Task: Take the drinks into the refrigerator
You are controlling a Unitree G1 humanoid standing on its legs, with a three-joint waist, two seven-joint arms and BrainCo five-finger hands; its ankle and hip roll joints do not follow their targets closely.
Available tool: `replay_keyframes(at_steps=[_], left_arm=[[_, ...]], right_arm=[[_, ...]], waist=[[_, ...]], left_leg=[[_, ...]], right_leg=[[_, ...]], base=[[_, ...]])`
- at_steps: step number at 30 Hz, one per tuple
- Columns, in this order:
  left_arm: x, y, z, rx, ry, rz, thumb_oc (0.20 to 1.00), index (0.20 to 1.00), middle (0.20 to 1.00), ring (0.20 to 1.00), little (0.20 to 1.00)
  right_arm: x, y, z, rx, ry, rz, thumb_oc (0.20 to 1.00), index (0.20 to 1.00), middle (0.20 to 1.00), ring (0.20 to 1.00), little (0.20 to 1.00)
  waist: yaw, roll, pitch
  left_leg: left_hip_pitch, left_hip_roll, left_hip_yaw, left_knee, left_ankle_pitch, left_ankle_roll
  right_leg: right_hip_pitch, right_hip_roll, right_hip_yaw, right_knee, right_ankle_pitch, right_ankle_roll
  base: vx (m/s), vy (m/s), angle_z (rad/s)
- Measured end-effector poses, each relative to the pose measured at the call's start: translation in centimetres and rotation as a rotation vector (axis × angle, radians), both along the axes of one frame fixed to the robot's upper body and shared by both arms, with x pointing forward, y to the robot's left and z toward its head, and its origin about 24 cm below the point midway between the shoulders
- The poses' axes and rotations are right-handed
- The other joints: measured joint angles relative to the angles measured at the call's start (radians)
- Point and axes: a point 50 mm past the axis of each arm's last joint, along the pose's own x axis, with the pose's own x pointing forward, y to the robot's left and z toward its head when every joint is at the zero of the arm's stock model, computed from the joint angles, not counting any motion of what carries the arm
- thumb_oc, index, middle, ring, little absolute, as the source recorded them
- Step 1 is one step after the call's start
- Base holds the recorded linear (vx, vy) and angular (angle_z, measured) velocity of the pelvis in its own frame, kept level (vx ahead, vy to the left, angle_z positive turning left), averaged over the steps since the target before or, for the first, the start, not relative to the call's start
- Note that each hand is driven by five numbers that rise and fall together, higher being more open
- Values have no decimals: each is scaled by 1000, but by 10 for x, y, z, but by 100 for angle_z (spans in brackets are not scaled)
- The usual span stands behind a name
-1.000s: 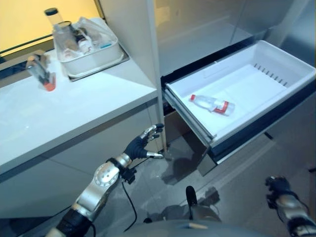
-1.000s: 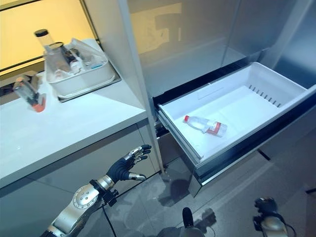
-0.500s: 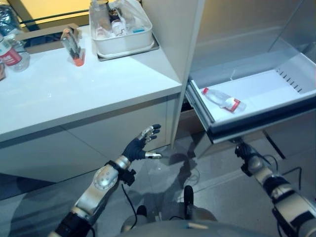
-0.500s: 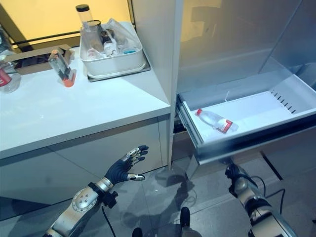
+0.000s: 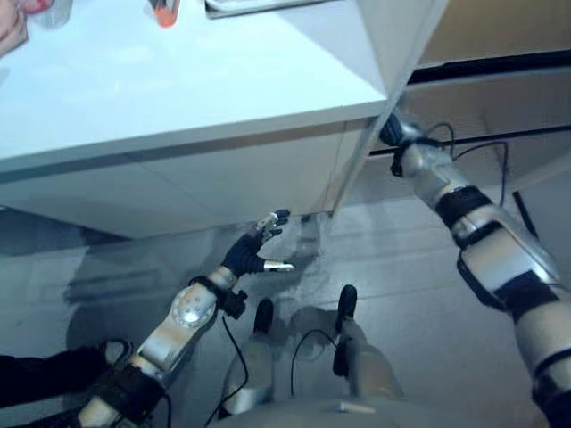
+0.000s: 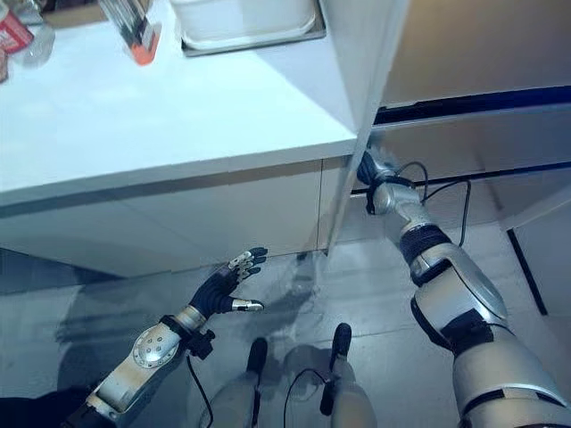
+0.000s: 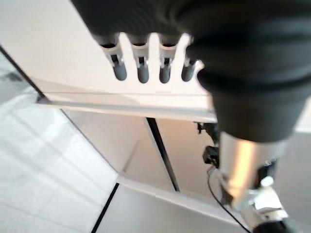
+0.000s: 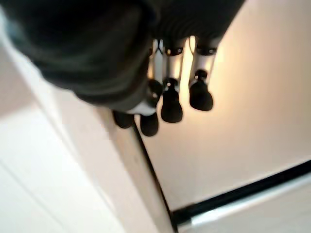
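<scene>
My right hand (image 6: 368, 168) is raised against the front of the refrigerator drawer (image 6: 464, 134), just beside the white upright panel (image 6: 361, 89). Its fingers (image 8: 171, 104) are fairly straight and hold nothing. The drawer front sits flush under a dark seam, so its inside is hidden. My left hand (image 5: 254, 252) hangs open and empty below the counter's edge, fingers (image 7: 141, 68) spread. A bottle with a red label (image 6: 11, 31) stands on the white counter (image 6: 178, 134) at the far left.
An orange-capped clear item (image 6: 134, 36) and a white bin (image 6: 245, 18) sit on the counter's far side. Grey cabinet fronts (image 6: 178, 214) run under the counter. Shiny grey floor (image 6: 357, 294) lies in front of the cabinets.
The camera has tilted down. The drawer, pulled out with a bottle in it before, now stands shut. My right hand has risen to its front. The left hand has moved lower and sideways.
</scene>
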Motion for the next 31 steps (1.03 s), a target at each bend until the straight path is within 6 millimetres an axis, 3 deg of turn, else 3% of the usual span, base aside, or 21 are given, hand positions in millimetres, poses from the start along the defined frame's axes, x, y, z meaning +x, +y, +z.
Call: replay_keyframes(at_steps=[5,6,7,10,12,14,15,16,17,18,19,21,23,24,26,27,30,31], left_arm=[[12,-5,15,-5,-70,2,1000,1000,1000,1000,1000],[14,-6,17,-7,-80,0,1000,1000,1000,1000,1000],[15,-7,19,-10,-87,0,1000,1000,1000,1000,1000],[19,-11,22,-35,-103,13,1000,1000,1000,1000,1000],[20,-12,12,-60,-66,47,1000,1000,1000,1000,1000],[21,-12,-4,-72,-3,85,1000,1000,1000,1000,1000],[17,-7,-16,-66,44,121,1000,1000,1000,1000,1000],[17,-4,-22,-63,68,143,1000,1000,1000,1000,1000],[15,4,-37,-65,124,214,1000,1000,1000,1000,1000],[16,9,-43,-64,147,246,1000,1000,1000,1000,1000],[14,19,-55,-67,195,315,1000,1000,1000,1000,1000],[9,32,-70,-42,252,379,1000,1000,1000,1000,1000],[8,40,-89,-40,335,468,1000,1000,1000,1000,1000],[2,44,-109,-35,421,539,1000,1000,1000,1000,1000],[-8,49,-131,-25,534,611,1000,1000,1000,1000,1000],[-22,53,-150,-11,633,669,1000,1000,1000,1000,1000],[-50,58,-182,84,841,740,1000,1000,1000,1000,1000],[-64,60,-191,107,914,769,1000,1000,1000,1000,1000]], right_arm=[[-1,-8,2,-5,-14,-26,200,200,200,200,200],[-1,-9,2,1,-16,-28,768,768,768,768,768],[-1,-11,2,20,-20,-34,1000,1000,1000,1000,1000],[-5,-22,-7,157,-31,-69,1000,1000,1000,1000,1000],[-10,-28,-21,251,-23,-89,1000,1000,1000,1000,1000],[-22,-37,-52,378,10,-112,1000,1000,1000,1000,1000],[-32,-35,-80,429,73,-121,1000,1000,1000,1000,1000],[-43,-36,-101,466,115,-132,1000,1000,1000,1000,1000],[-61,-35,-137,548,192,-157,1000,1000,1000,1000,1000],[-73,-35,-155,587,232,-180,1000,1000,1000,1000,1000],[-97,-35,-191,650,323,-237,1000,1000,1000,1000,1000],[-119,-35,-221,687,422,-304,1000,1000,1000,1000,1000],[-131,-37,-236,731,471,-352,1000,1000,1000,1000,1000],[-152,-41,-256,794,515,-422,1000,1000,1000,1000,1000],[-167,-39,-271,842,572,-475,1000,1000,1000,1000,1000],[-184,-37,-286,856,633,-514,1000,1000,1000,1000,1000],[-223,-31,-315,886,780,-620,1000,1000,1000,1000,1000],[-245,-30,-326,884,845,-668,1000,1000,1000,1000,1000]], waist=[[-2,17,31],[-2,22,34],[-4,24,36],[-2,27,38],[-1,26,39],[-1,25,41],[-3,23,43],[-8,21,45],[-9,19,51],[-8,18,52],[-3,17,54],[-32,9,59],[-35,9,59],[-59,4,58],[-64,-5,53],[-74,-18,33],[-91,-27,8],[-97,-30,-27]], left_leg=[[-15,-3,-14,6,3,2],[-19,-3,-16,6,3,2],[-24,-4,-20,7,3,2],[-29,-5,-32,14,3,2],[-28,-6,-34,16,3,2],[-17,-5,-36,13,3,2],[-9,-5,-37,10,3,2],[-3,-6,-34,9,3,3],[14,-5,-32,5,2,4],[23,-4,-31,0,2,4],[40,-4,-31,-5,1,5],[48,-7,-29,-7,3,8],[74,-5,-27,-10,3,8],[99,-2,-26,-16,0,10],[130,2,-20,-27,-5,15],[140,5,-9,-27,-12,18],[184,9,0,-33,-17,21],[192,13,2,-33,-25,25]], right_leg=[[-10,-5,-17,0,0,1],[-10,-6,-18,0,0,1],[-10,-6,-21,0,0,1],[-10,-9,-36,0,-1,1],[-6,-10,-40,0,-2,2],[3,-10,-41,0,-6,4],[12,-10,-41,0,-9,6],[17,-11,-41,0,-10,7],[32,-11,-40,0,-14,8],[38,-10,-40,0,-15,9],[52,-11,-40,0,-19,10],[59,-14,-36,0,-26,18],[82,-12,-35,0,-28,18],[104,-10,-34,0,-33,20],[131,-8,-32,0,-41,20],[132,-9,-24,0,-42,18],[171,-6,-16,0,-49,20],[179,-5,-13,-1,-54,22]], base=[[-22,17,10],[-12,18,3],[1,10,12],[-3,0,13],[-8,1,7],[-13,4,4],[0,0,0],[0,0,0],[0,0,0],[0,0,0],[0,0,0],[22,-13,0],[82,-25,-2],[92,-34,-3],[88,-36,-10],[112,-19,-16],[148,-11,-11],[210,-28,-12]])
